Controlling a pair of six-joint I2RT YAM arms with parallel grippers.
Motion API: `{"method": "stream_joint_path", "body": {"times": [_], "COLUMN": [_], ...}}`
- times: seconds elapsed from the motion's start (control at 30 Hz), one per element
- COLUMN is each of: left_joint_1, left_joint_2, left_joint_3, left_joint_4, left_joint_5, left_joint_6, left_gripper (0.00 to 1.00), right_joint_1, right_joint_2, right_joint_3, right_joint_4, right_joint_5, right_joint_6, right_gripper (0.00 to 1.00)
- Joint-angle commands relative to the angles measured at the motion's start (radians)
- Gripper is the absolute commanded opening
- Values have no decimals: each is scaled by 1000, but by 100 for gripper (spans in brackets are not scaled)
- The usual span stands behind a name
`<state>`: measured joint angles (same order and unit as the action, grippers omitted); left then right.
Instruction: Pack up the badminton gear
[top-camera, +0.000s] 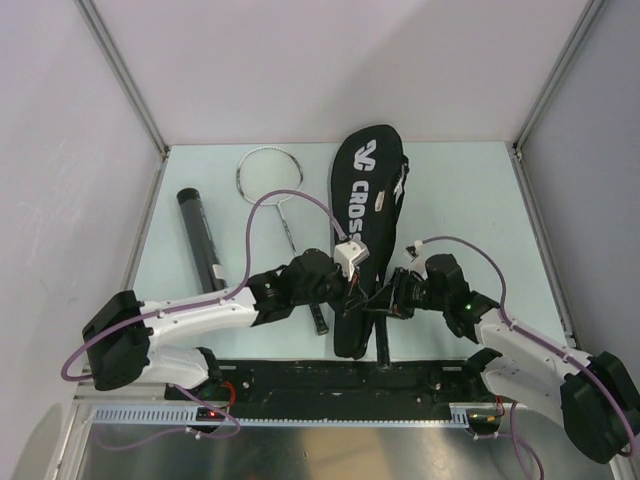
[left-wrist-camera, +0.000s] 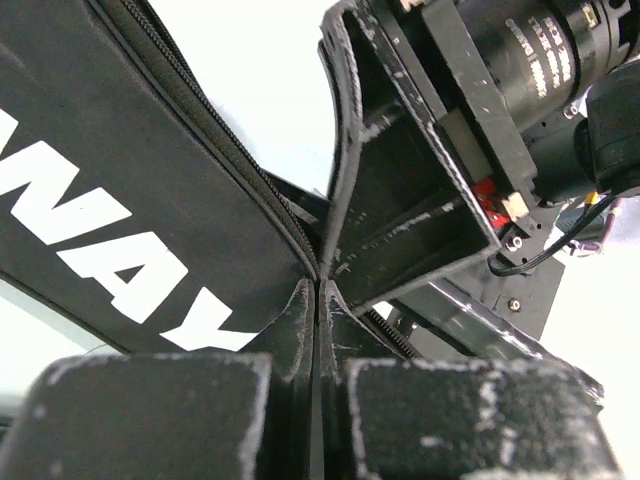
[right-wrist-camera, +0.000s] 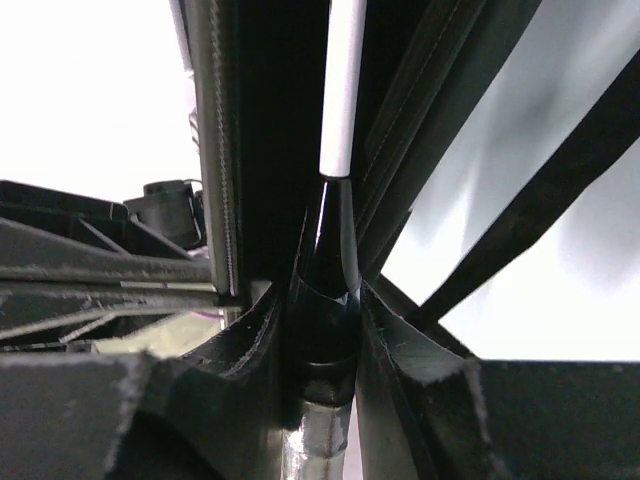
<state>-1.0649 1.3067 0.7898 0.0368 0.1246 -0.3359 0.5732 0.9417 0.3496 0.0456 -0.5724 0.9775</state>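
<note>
Bag (top-camera: 365, 190) edge pinched in left pincer (left-wrist-camera: 318, 300), right pincer (right-wrist-camera: 325, 310) gripping racquet (right-wrist-camera: 341, 100), second racquet (top-camera: 286, 230), tube (top-camera: 200, 238) to left

top ext: overhead from near side, looks down, whole table (top-camera: 470, 200) | L/R wrist: v. close, bag (top-camera: 362, 190) mouth | shared: bag

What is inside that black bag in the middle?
A racquet, held by the right end effector, runs head-first into the bag. Its head is covered by the bag; anything else inside cannot be seen.
</note>
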Motion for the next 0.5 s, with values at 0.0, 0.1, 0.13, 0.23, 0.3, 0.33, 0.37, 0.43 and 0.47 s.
{"method": "stream_joint_path", "body": {"times": [0.0,0.1,0.13,0.23,0.3,0.33,0.37,0.43,0.47], "left_joint_1": [-10,-12,-12,-13,-12,-10,-7,-1,1], "left_joint_2": [-43,-41,-39,-44,-49,-50,-48,-35,-24], "left_joint_3": [-19,-25,-25,-30,-40,-45,-48,-47,-47], "left_joint_4": [106,138,144,150,148,145,136,115,108], "left_joint_5": [62,79,80,44,-7,-31,-68,-126,-147], "left_joint_6": [-18,-61,-76,-106,-123,-129,-134,-134,-134], "left_gripper": [0,0,0,0,0,0,0,0,0], "right_joint_1": [-15,-21,-23,-28,-29,-31,-31,-32,-31], "right_joint_2": [25,61,74,117,124,121,117,97,80], "right_joint_3": [79,85,88,97,99,99,100,109,114], "right_joint_4": [146,172,177,187,179,173,159,110,74], "right_joint_5": [123,196,209,221,234,236,235,231,233], "right_joint_6": [-63,-62,-59,-40,-8,13,27,43,46], "right_gripper": [0,0,0,0,1,2,5,13,17]}}
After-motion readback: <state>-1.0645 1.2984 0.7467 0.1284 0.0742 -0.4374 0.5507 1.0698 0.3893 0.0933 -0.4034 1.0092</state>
